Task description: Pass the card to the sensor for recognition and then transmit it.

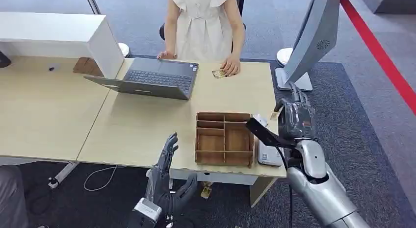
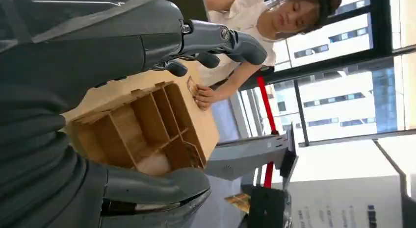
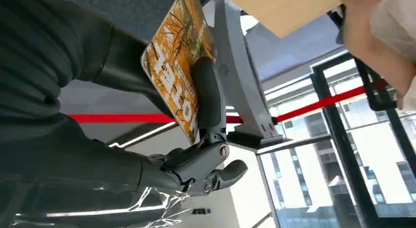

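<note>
I hold the orange printed card [image 3: 174,66] pinched between thumb and fingers of my right hand [image 1: 296,117], raised off the right edge of the pale wooden table [image 1: 137,125], beside the compartmented brown wooden tray [image 1: 224,139]. My left hand [image 1: 169,181] hovers spread and empty at the near edge. I judge the sensor step is in hand; the flat white reader [image 1: 269,154] beside the tray looks like the target, so next comes lowering the card flat over it. Beyond are a grey laptop [image 1: 152,80], a seated person [image 1: 203,27] and dark carpet.

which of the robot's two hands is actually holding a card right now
The right hand, raised beside the table's right edge, pinches an orange card. The left hand holds nothing, fingers spread.
</note>
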`<control>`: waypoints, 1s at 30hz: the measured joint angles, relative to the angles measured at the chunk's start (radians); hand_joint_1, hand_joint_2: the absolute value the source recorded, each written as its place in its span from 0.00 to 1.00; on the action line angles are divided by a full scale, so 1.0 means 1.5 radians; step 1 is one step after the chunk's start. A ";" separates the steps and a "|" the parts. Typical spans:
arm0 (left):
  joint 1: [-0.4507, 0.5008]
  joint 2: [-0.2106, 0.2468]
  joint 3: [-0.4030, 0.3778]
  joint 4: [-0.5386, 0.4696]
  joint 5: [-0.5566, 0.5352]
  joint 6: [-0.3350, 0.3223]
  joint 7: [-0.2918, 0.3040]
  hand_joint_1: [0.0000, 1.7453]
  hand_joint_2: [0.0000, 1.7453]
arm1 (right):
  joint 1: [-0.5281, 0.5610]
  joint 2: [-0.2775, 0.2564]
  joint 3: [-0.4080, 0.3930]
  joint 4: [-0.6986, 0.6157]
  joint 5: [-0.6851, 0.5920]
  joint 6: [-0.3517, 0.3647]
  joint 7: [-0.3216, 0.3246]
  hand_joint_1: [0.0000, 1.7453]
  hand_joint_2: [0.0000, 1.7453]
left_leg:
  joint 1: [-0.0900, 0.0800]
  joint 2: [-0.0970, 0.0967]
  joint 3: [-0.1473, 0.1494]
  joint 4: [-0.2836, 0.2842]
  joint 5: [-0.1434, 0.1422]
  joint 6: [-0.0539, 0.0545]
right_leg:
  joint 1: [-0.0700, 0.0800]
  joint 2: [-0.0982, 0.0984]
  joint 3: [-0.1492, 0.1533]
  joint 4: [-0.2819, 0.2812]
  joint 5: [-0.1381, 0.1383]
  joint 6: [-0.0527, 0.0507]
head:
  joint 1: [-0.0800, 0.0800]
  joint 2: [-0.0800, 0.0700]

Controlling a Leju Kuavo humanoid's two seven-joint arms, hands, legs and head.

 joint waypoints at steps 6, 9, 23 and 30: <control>0.015 0.011 0.003 -0.013 -0.008 0.005 0.008 0.00 1.00 | 0.035 -0.038 -0.010 -0.047 -0.034 -0.009 0.008 1.00 1.00 | 0.000 0.000 0.000 0.000 0.000 0.000 | 0.000 0.000 0.000 0.000 0.000 0.000 | 0.000 0.000; 0.020 0.014 0.004 -0.017 -0.009 0.005 0.007 0.00 1.00 | 0.035 -0.050 -0.017 -0.054 -0.040 -0.013 0.009 1.00 1.00 | 0.000 0.000 0.000 0.000 0.000 0.000 | 0.000 0.000 0.000 0.000 0.000 0.000 | 0.000 0.000; 0.022 0.018 0.002 -0.017 0.007 0.005 0.006 0.00 1.00 | 0.049 -0.070 -0.019 -0.054 -0.042 0.036 0.011 1.00 1.00 | 0.000 0.000 0.000 0.000 0.000 0.000 | 0.000 0.000 0.000 0.000 0.000 0.000 | 0.000 0.000; 0.021 0.019 0.001 -0.017 0.014 0.005 0.006 0.00 1.00 | 0.055 -0.070 -0.019 -0.026 -0.051 0.058 0.011 1.00 1.00 | 0.000 0.000 0.000 0.000 0.000 0.000 | 0.000 0.000 0.000 0.000 0.000 0.000 | 0.000 0.000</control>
